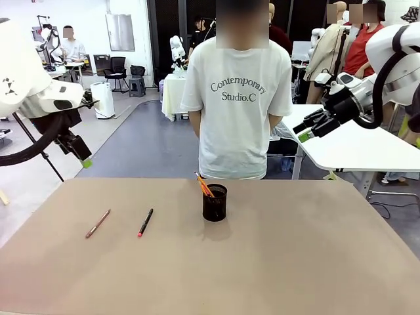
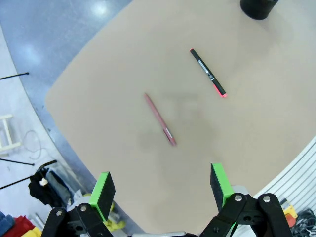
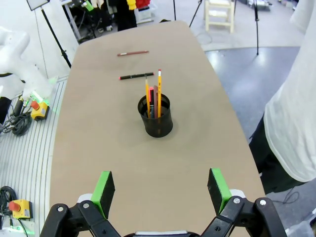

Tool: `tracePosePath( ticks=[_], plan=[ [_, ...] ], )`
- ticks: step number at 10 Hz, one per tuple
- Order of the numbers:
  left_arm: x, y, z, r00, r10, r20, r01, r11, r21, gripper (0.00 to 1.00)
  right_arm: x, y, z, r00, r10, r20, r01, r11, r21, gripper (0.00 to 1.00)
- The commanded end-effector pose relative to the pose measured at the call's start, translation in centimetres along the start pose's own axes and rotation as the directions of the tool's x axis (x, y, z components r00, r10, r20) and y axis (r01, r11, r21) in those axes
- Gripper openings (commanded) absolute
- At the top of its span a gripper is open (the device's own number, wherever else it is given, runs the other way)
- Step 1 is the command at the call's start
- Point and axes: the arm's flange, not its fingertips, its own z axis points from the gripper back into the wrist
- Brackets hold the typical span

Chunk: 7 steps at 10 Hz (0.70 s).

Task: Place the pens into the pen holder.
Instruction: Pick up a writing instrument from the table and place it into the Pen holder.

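A black mesh pen holder (image 1: pixel 214 202) (image 3: pixel 155 117) stands near the table's far middle with several orange and yellow pens (image 1: pixel 203 184) (image 3: pixel 153 96) sticking out of it. Left of it a black pen with a red tip (image 1: pixel 145 222) (image 2: pixel 208 72) (image 3: pixel 136 76) lies flat. Further left lies a reddish-brown pen (image 1: pixel 97 224) (image 2: pixel 160 119) (image 3: pixel 133 53). My left gripper (image 1: pixel 83 157) (image 2: pixel 163 188) hangs open above the table's left edge, over the reddish-brown pen. High at the right, my right gripper (image 1: pixel 302 130) (image 3: pixel 161 190) is open and holds nothing.
A person in a white T-shirt (image 1: pixel 237 98) stands at the table's far edge, just behind the holder. A white table (image 1: pixel 357 146) sits behind at the right. The tan table (image 1: pixel 262 262) has rounded corners.
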Motion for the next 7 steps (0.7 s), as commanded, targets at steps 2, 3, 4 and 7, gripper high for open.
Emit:
tracePosePath(
  ticks=[2, 3, 4, 7],
  plan=[
    [1.5, -1.3, -2.6, 0.984, 0.126, -0.128, -0.116, 0.99, 0.082, 1.0, 0.2, 0.1, 0.1, 1.0, 0.003, 0.001, -0.003, 1.0, -0.002, 1.0],
    [2.4, -1.1, -4.7, 0.942, 0.247, -0.225, -0.21, 0.962, 0.176, 1.0, 0.2, 0.1, 0.1, 1.0, 0.003, 0.001, -0.003, 1.0, -0.002, 1.0],
    [2.9, -0.7, -7.3, 0.89, 0.327, -0.319, -0.271, 0.94, 0.209, 1.0, 0.2, 0.1, 0.1, 1.0, 0.003, 0.001, -0.003, 1.0, -0.002, 1.0],
    [2.4, -1.0, -13.2, 0.872, 0.336, -0.356, -0.266, 0.936, 0.232, 1.0, 0.2, 0.1, 0.1, 1.0, 0.003, 0.001, -0.003, 1.0, -0.002, 1.0]
  ],
)
